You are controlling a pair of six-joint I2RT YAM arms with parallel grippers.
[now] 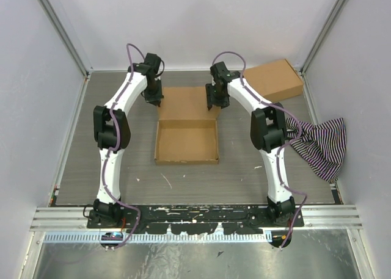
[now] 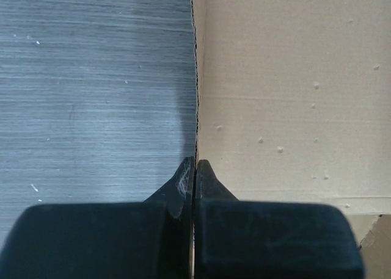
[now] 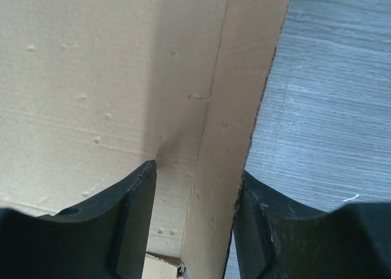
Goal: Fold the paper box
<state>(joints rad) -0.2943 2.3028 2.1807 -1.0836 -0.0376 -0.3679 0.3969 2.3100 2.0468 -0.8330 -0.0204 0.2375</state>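
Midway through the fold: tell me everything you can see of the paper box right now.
The paper box is plain brown cardboard, half formed: a shallow tray with walls standing, open side up, and a lid panel lying flat behind it on the grey table, mid-table between the arms. The left claw is shut on the lid's left edge; the right claw stands open astride its right flap.

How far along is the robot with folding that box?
Roughly halfway, it seems. Done: the near half of the paper box already stands as a shallow tray with raised walls. In hand: the left gripper is shut on the left edge of the lid, and the right gripper sits open astride the lid's right side flap. Left: the lid lies flat behind the tray, not yet closed over it.
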